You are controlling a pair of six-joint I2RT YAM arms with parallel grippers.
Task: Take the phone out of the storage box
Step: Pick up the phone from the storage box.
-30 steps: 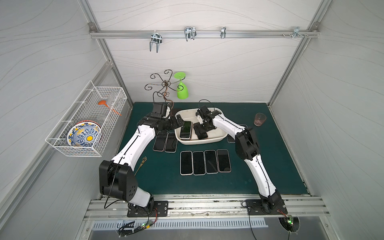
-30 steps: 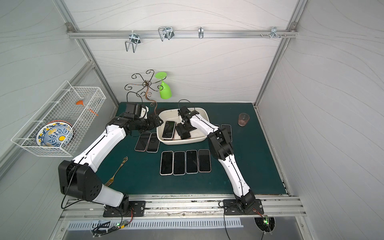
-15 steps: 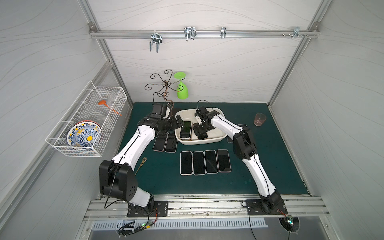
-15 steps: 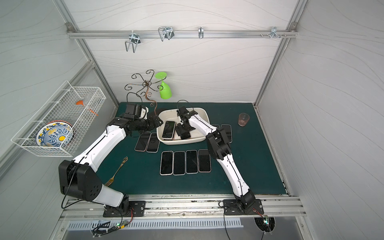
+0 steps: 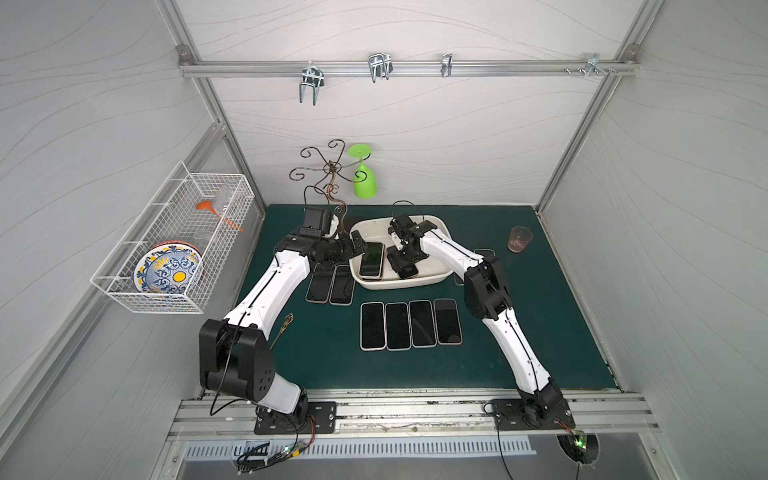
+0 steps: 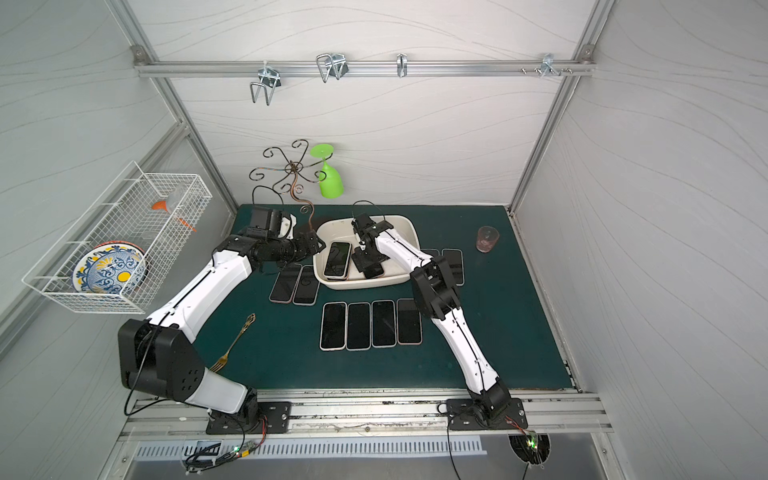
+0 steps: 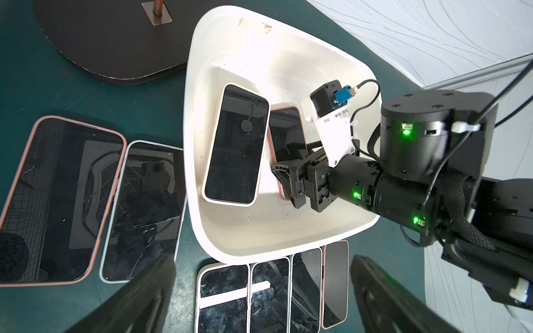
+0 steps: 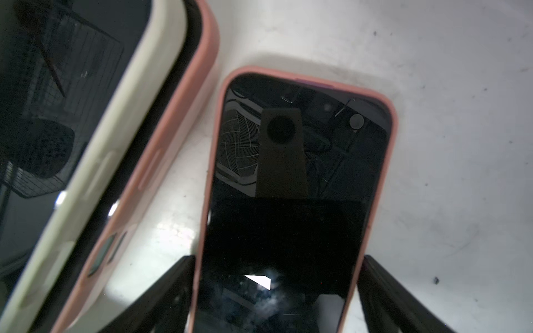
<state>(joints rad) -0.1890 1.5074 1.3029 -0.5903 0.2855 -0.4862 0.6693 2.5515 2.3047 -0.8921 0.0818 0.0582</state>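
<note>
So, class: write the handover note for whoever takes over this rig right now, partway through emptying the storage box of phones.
Left tool: open, empty, hovering by the storage box edge.
Right tool: inside the box, straddling the pink-cased phone; a firm grip cannot be confirmed.
Also in the box: a white-cased phone lying on a second pink-cased phone.
Done: a row of four phones and two pairs lie on the mat.
Left: grip, lift this phone out, then the stacked two.
</note>
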